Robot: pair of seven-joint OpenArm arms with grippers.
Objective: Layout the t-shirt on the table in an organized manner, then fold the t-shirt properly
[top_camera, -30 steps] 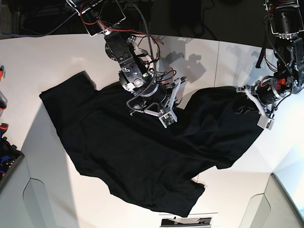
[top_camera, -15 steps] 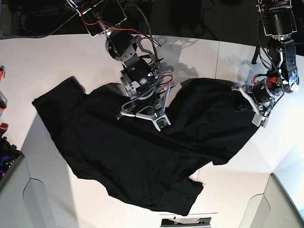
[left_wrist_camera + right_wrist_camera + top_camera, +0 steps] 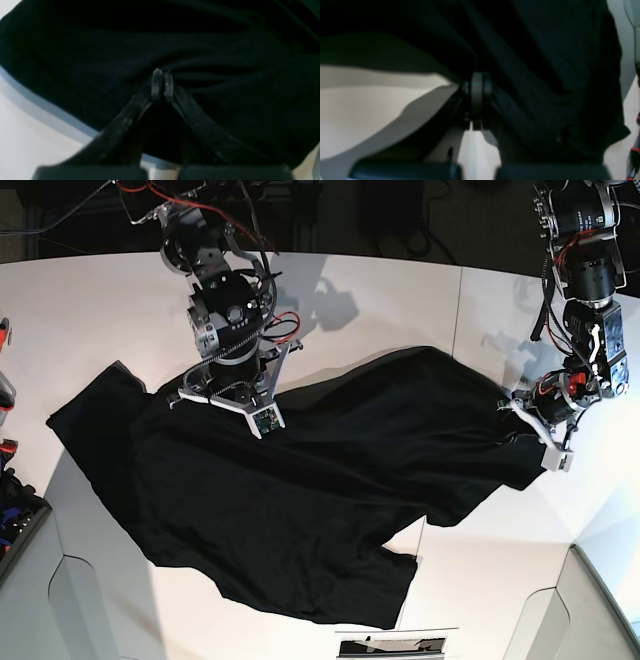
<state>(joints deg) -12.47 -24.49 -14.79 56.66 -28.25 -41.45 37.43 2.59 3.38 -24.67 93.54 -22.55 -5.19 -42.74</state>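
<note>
The t-shirt (image 3: 300,490) lies spread across the middle of the table (image 3: 90,310) in the base view, 1 corner reaching its left side. The right gripper (image 3: 215,402) sits on its upper-left edge, the left gripper (image 3: 520,415) at its right edge.

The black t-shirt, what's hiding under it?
Under the t-shirt only the white table shows, poking out all around the cloth. Whatever lies beneath the middle is covered, so nobody can tell. Both grippers pinch the cloth at its edges: left gripper, right gripper.
</note>
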